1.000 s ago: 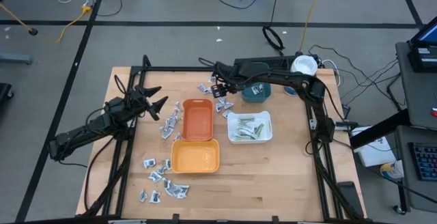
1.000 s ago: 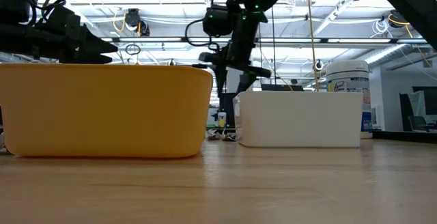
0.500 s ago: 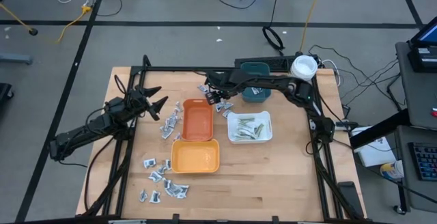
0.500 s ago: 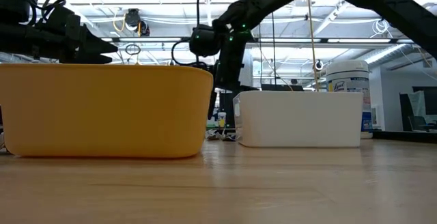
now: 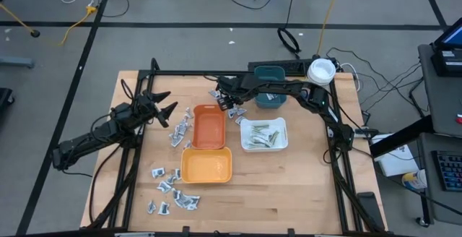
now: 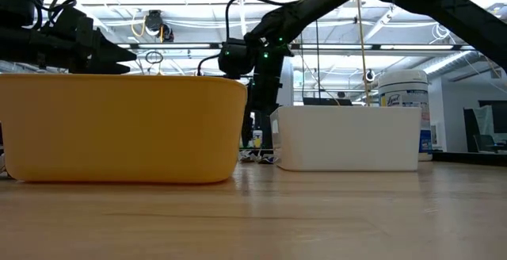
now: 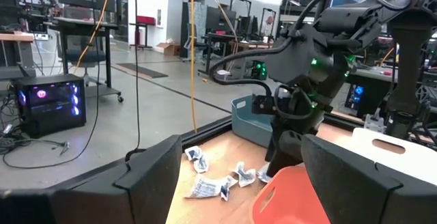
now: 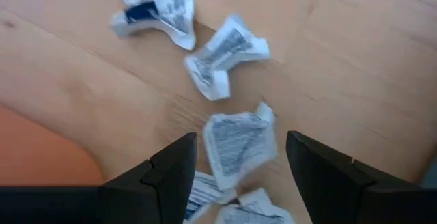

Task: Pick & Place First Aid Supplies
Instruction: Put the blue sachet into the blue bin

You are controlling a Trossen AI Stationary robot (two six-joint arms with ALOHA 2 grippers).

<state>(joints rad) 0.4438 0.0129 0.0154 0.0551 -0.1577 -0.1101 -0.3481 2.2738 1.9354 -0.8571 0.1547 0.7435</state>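
The right gripper hangs low over a cluster of sachets on the table near the far end of the orange-red tray, its fingers spread wide with nothing between them but air; one sachet lies flat on the wood framed in that gap, its long axis running roughly along the line between the two fingers, a corner pointing outward. Compared with a second ago, this arm has dropped closer to the table. The left gripper waits above the table's left side, fingers apart and empty, unchanged. More sachets are scattered between the left gripper and the orange-red tray, and another group lies near the yellow tray at the near-left. The white tray holds several slim pale strips lying mostly crosswise; both orange trays look empty, and the teal tray holds a couple of packets.
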